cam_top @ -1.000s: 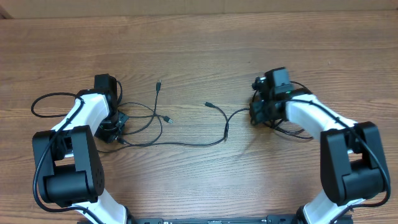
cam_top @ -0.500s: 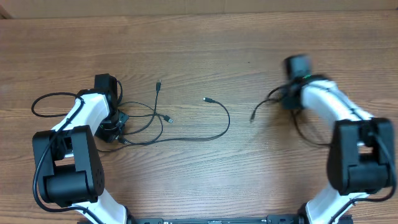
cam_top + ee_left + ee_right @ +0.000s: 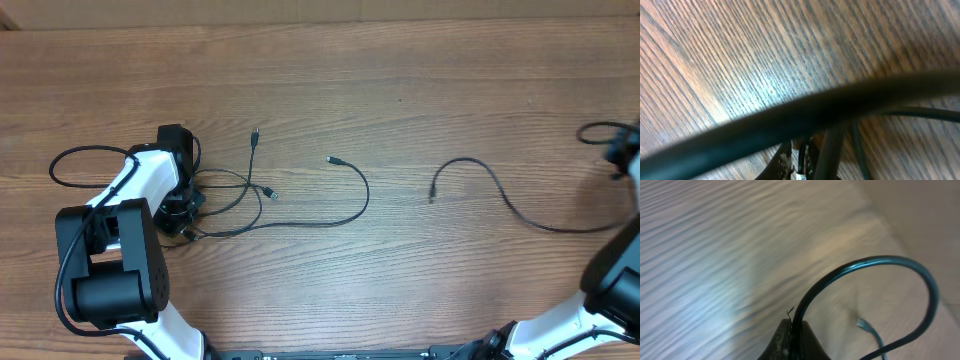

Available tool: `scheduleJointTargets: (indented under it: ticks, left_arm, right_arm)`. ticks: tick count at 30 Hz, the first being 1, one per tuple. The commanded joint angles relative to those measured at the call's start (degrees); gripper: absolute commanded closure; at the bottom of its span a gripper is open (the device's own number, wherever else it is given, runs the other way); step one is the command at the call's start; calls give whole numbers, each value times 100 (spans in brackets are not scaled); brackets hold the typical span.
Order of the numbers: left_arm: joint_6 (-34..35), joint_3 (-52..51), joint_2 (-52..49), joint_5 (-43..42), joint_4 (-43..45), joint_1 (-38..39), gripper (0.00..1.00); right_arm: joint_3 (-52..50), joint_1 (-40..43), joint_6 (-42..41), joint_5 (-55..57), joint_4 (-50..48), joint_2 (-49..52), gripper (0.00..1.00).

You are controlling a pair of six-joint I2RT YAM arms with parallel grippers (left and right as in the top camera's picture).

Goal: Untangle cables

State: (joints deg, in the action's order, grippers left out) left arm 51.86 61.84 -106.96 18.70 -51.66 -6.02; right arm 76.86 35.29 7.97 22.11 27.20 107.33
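While spread over desk [image 3: 400, 70]: tangled cables [image 3: 262, 188] left, freed cable [image 3: 465, 160] well apart, right.
Right hand [image 3: 792, 330]: clenched on freed cable.
Left hand [image 3: 186, 208]: at tangle; grip unclear.
Risk: slipping out from overpull; cinching of left loops from tugging.

1. We count two robot arms from overhead: the left arm [image 3: 140, 190] cut off by the bottom frame edge, and the right arm [image 3: 615, 270] cut off by the frame edge.
2. We count two grippers, the left gripper [image 3: 799, 159] and the right gripper [image 3: 792, 330].
3. Among the cables [image 3: 300, 224] we count one lone cord [image 3: 508, 203]. The tangle [image 3: 225, 190] holds at least two more, and we cannot tell its exact number.
4. We count four free plug ends: the upper plug [image 3: 256, 134], the middle plug [image 3: 272, 192], the long cord's plug [image 3: 331, 160] and the lone cord's plug [image 3: 432, 196].
5. We count one table [image 3: 400, 80].
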Motion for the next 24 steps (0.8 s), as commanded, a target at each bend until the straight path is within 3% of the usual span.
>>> scheduleJointTargets:
  ticks: [1, 4, 5, 9, 10, 11, 16, 18, 20, 24]
  left_arm:
    - [-90, -96, -138, -166, -42, -15, 89]
    - [-90, -96, -138, -334, -42, -15, 90]
    - [-87, -96, -138, -385, -42, -15, 90]
    - [-85, -96, -138, -529, -35, -15, 89]
    - [-85, -96, -138, -527, -37, -15, 87]
    - [-85, -96, -138, -527, -37, -15, 85]
    - [-90, -96, -138, -527, -44, -15, 82]
    - [-90, -96, -138, -527, -83, -15, 82]
    - [-90, -96, -138, -525, -149, -15, 82]
    - [-94, -96, -138, -525, -199, -15, 81]
  right_arm:
    - [83, 579, 92, 326, -219, -52, 96]
    - [144, 925, 286, -299, -315, -52, 96]
    - [151, 999, 280, -610, -323, -52, 91]
    - [151, 970, 20, -1241, -299, 2, 20]
    - [149, 894, -92, -1364, -243, 13, 6]
    - [149, 807, -157, -1488, -188, 17, 0]
    - [212, 107, -691, -1296, 201, 15, 0]
    - [212, -61, -1751, -323, 492, 15, 0]
    - [212, -20, -2490, 109, 846, 15, 0]
    - [214, 498, -2922, 4, 1325, 15, 2]
